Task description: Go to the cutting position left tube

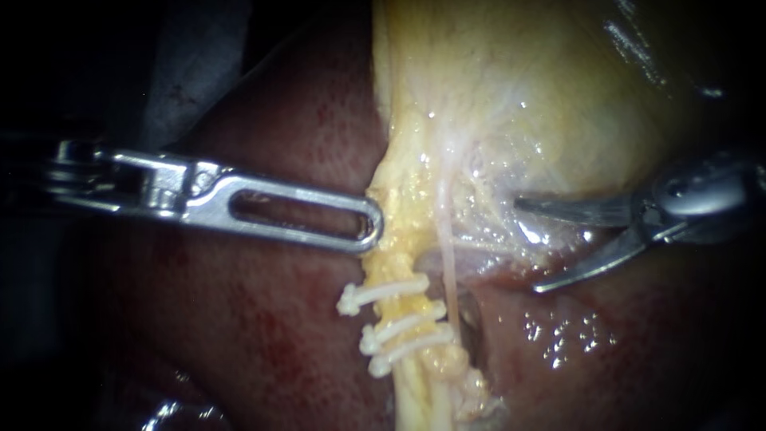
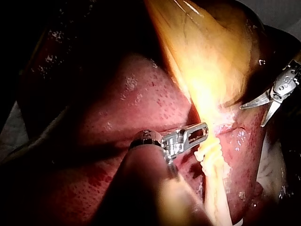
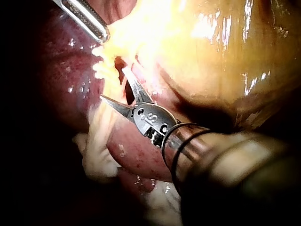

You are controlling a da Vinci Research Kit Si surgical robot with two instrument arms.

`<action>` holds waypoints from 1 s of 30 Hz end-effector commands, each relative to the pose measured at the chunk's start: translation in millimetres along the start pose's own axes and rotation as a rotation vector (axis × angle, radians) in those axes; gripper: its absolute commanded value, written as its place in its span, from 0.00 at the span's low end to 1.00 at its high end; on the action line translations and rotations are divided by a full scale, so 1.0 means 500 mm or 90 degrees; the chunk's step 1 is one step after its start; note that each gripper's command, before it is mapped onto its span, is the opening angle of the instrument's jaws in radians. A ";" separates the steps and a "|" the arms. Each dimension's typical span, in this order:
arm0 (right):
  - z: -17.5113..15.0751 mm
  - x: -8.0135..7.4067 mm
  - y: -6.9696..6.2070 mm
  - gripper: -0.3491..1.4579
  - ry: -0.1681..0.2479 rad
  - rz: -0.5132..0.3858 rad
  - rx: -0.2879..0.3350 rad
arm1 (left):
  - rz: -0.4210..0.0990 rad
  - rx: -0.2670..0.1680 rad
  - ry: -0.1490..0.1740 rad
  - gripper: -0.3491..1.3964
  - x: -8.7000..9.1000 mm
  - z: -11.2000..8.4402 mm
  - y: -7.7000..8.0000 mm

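The dark red, glistening liver (image 1: 263,335) lies under both instruments. The broad yellow, smooth-walled gallbladder (image 1: 542,88) hangs above the right instrument's tip. The silver left instrument (image 1: 371,227), slotted at its end, has its tip against the yellow fat at the head of the left tube. I cannot tell whether it has a hold there or only rests against it. The right instrument (image 1: 527,246), which ends in two curved steel blades, is released: its blades are spread with nothing between them. The left tube (image 1: 411,387), a yellowish fatty cord, runs ahead of those blades and apart from them, just below the left instrument's tip. A thin pale strand (image 1: 448,275) lies between the cord and the blades. Three small white plastic clips (image 1: 399,326) cross the cord.

The step in hand looks like the approach, and it is not yet finished. The next move likely calls for carrying the open blades forward past the pale strand without catching it, so that they straddle the cord in a gap between clips.
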 end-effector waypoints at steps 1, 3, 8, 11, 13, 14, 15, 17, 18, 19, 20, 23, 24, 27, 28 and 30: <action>0.0005 -0.0005 -0.0003 0.65 -0.005 0.005 0.005 | 0.000 0.000 0.000 0.00 0.0000 0.0001 0.0000; 0.0018 -0.0013 -0.0006 0.63 -0.016 0.017 0.014 | 0.000 0.000 0.000 0.00 0.0000 0.0001 0.0000; 0.0048 -0.0031 -0.0013 0.52 -0.045 0.037 0.036 | 0.000 -0.001 -0.001 0.00 0.0000 0.0003 -0.0001; 0.0061 -0.0041 -0.0016 0.45 -0.061 0.059 0.059 | 0.000 -0.001 -0.001 0.00 0.0001 0.0005 -0.0003; 0.0069 -0.0046 -0.0017 0.41 -0.068 0.065 0.063 | -0.001 -0.001 -0.001 0.00 0.0001 0.0007 -0.0004; 0.0074 -0.0049 -0.0016 0.39 -0.073 0.068 0.065 | -0.001 -0.001 -0.001 0.00 0.0001 0.0007 -0.0004; 0.0077 -0.0050 -0.0016 0.38 -0.076 0.073 0.066 | -0.001 -0.001 -0.001 0.00 0.0001 0.0007 -0.0005; 0.0085 -0.0051 -0.0014 0.34 -0.080 0.080 0.072 | -0.001 -0.002 -0.002 0.00 0.0002 0.0008 -0.0005; 0.0089 -0.0051 -0.0013 0.34 -0.080 0.083 0.072 | -0.001 -0.002 -0.002 0.00 0.0002 0.0008 -0.0005; 0.0092 -0.0050 -0.0012 0.33 -0.083 0.083 0.073 | -0.001 -0.002 -0.002 0.00 0.0002 0.0008 -0.0006; 0.0095 -0.0049 -0.0011 0.31 -0.083 0.087 0.074 | -0.001 -0.002 -0.002 0.00 0.0002 0.0008 -0.0006; 0.0105 -0.0044 -0.0008 0.29 -0.086 0.091 0.078 | -0.001 -0.002 -0.002 0.00 0.0003 0.0009 -0.0008; 0.0109 -0.0041 -0.0007 0.29 -0.086 0.091 0.078 | -0.001 -0.002 -0.002 0.00 0.0003 0.0009 -0.0008; 0.0120 -0.0035 -0.0001 0.29 -0.087 0.090 0.079 | -0.001 -0.002 -0.002 0.00 0.0003 0.0010 -0.0009; 0.0123 -0.0034 0.0000 0.29 -0.087 0.088 0.081 | -0.001 -0.002 -0.002 0.00 0.0003 0.0011 -0.0009; 0.0131 -0.0032 0.0004 0.29 -0.090 0.086 0.082 | -0.001 -0.002 -0.003 0.00 0.0004 0.0012 -0.0011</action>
